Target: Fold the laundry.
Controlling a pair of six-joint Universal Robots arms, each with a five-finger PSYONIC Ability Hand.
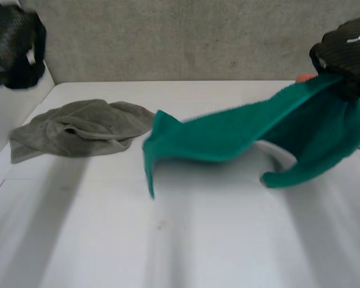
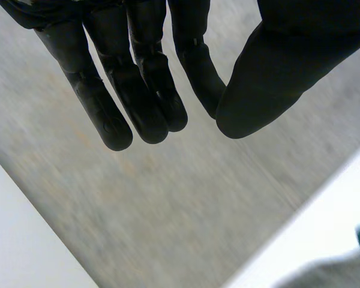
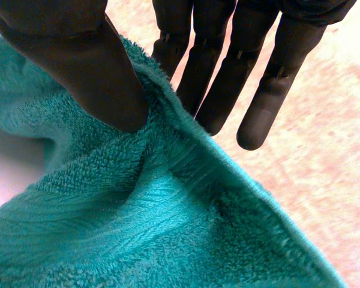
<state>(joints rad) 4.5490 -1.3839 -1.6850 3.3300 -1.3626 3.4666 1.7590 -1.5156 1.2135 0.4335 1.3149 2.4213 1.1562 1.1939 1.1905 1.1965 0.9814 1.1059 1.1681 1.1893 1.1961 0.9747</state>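
1. The right robot hand [image 1: 345,51] pinches the green towel [image 1: 240,135] by its edge, above the table [image 1: 168,240].
2. The left robot hand [image 2: 138,90] is open and empty.
3. That small pinch may slip, and the towel could drop in a heap.

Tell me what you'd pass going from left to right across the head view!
left hand → grey towel → green towel → right hand, which holds the green towel up by its edge.
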